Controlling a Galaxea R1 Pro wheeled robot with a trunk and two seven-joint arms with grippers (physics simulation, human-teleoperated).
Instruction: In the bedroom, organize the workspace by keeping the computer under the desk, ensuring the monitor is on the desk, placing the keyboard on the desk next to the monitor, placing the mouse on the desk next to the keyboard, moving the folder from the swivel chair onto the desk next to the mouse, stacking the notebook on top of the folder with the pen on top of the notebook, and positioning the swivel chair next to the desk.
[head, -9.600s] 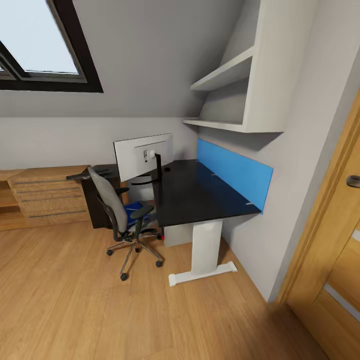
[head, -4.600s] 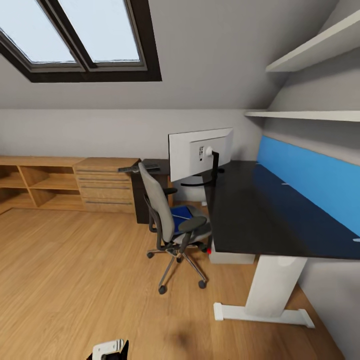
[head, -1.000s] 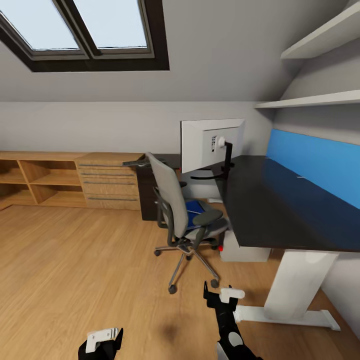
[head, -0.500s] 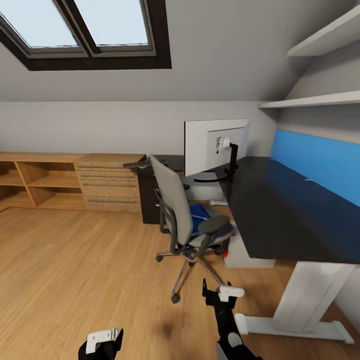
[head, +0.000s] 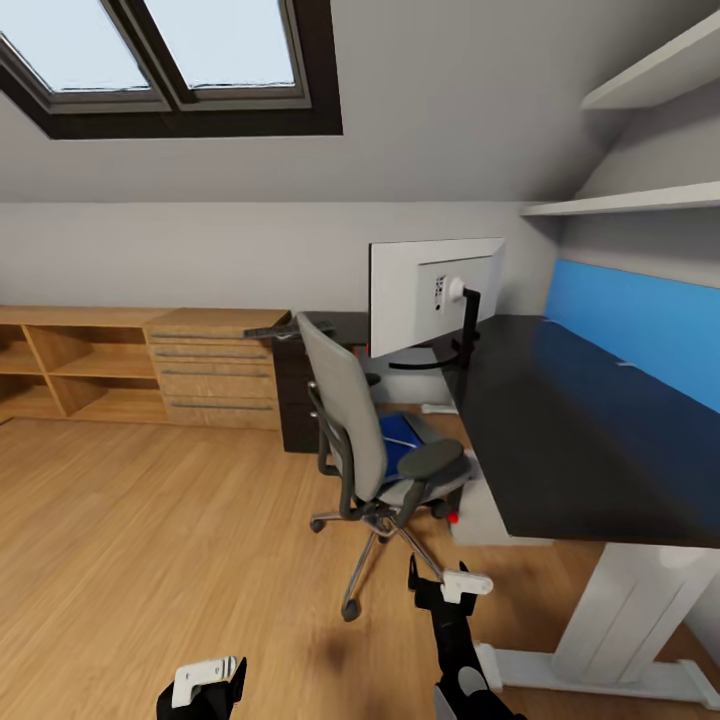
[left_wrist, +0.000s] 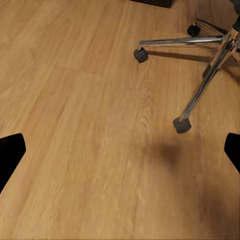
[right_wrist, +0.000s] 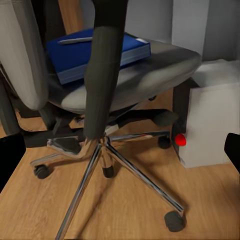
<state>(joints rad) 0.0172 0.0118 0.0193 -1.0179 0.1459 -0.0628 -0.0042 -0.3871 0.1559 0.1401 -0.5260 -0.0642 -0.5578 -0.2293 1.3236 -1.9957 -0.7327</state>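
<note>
Folder blue, flat on swivel chair seat, pen on top. Likely light, stiff, slick; pinch overhanging edge. Right gripper jaws spread, empty; left gripper jaws spread. Counter beside.

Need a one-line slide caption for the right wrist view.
Blue folder with a pen on top, lying on the chair seat beside the computer.

Daylight pours through the skylight at upper left, pale sloped wall below it, low wooden shelving at left, wood floor across the bottom, white shelves upper right.
</note>
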